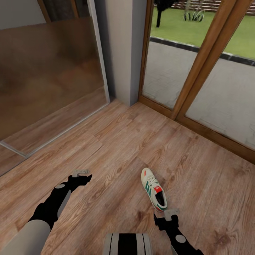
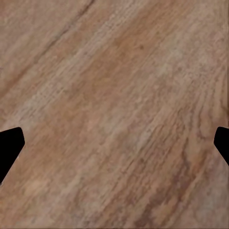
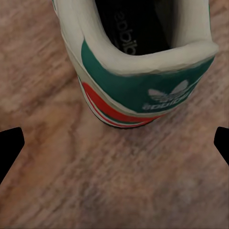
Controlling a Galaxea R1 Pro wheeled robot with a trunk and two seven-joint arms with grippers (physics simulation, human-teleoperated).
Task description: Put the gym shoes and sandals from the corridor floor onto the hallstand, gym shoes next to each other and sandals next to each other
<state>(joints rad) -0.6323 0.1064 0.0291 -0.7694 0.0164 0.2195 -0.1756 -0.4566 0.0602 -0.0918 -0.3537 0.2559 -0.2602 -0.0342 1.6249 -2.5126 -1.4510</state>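
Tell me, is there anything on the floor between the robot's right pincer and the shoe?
Nothing. The right wrist view shows bare wood floor between the right pincer and the gym shoe heel.

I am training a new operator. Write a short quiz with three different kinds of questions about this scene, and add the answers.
1. True or false: the sneaker lies on the wood floor.
2. Which claw is nearer the sneaker's heel? A) left claw B) right claw
3. Fill in: in the right wrist view, the sneaker's heel patch is ____ with a white logo.

Key: 1 true; 2 B; 3 green.
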